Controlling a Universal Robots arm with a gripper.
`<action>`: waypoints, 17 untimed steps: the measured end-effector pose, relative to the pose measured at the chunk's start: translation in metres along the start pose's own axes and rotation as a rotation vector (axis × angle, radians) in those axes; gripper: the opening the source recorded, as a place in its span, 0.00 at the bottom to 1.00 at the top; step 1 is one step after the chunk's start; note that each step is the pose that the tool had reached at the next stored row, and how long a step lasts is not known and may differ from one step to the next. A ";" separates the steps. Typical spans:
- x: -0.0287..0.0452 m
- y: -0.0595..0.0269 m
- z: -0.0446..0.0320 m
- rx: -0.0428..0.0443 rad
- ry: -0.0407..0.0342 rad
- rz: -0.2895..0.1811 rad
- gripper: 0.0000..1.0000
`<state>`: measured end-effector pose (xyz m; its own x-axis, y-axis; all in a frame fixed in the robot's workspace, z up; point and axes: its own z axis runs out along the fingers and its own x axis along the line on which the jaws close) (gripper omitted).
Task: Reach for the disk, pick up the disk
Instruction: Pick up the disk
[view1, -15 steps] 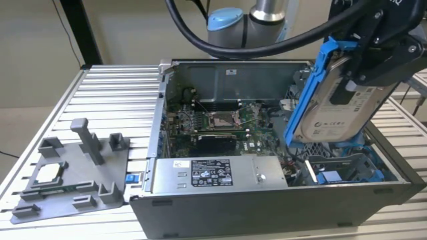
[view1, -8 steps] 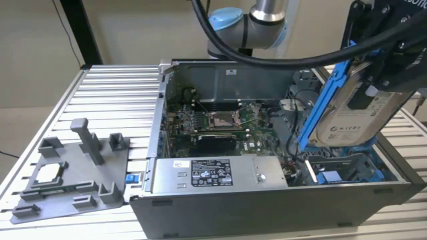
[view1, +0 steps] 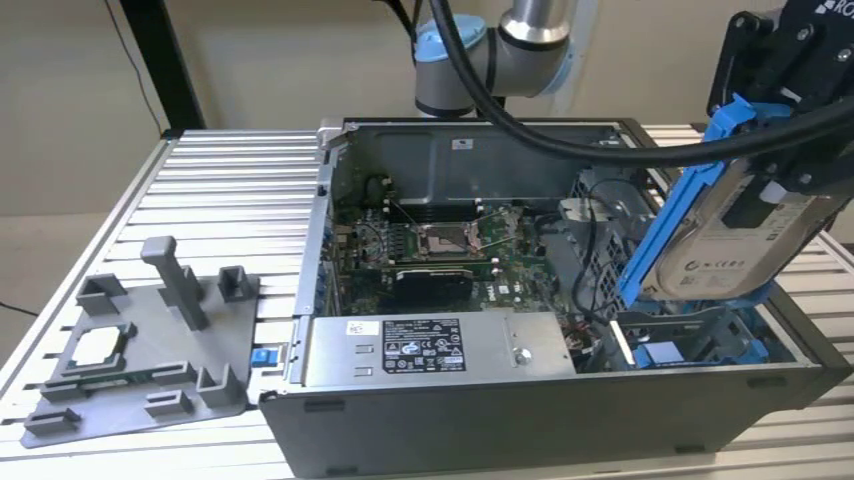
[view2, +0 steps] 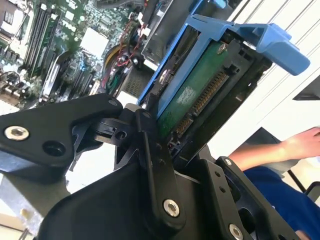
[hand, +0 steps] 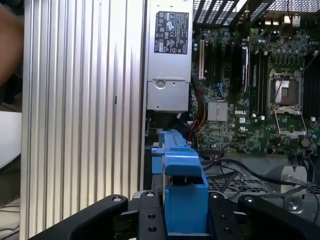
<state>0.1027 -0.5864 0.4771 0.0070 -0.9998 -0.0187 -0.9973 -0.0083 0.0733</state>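
Exterior view, claw (view1: 787, 150) clamped on disk (view1: 727, 235) (tilted), seemingly clear above open computer case (view1: 534, 420).

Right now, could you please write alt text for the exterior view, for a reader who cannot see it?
A robot arm's pincer holds the disk, a silver hard drive in a blue bracket, tilted above the exterior view's right end of an open computer case. Inside lie a green circuit board and a long grey metal box. A grey plastic fixture sits on the ribbed metal table at the view's left.
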 end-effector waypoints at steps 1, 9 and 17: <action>0.0000 -0.0020 0.0011 0.0000 0.0001 0.000 0.00; 0.0003 -0.0170 0.0091 0.0000 -0.0058 0.000 0.00; 0.0035 -0.0195 0.0104 0.0007 -0.0863 -0.007 0.00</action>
<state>0.1215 -0.5896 0.4652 0.0074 -0.9944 -0.1050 -0.9973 -0.0150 0.0722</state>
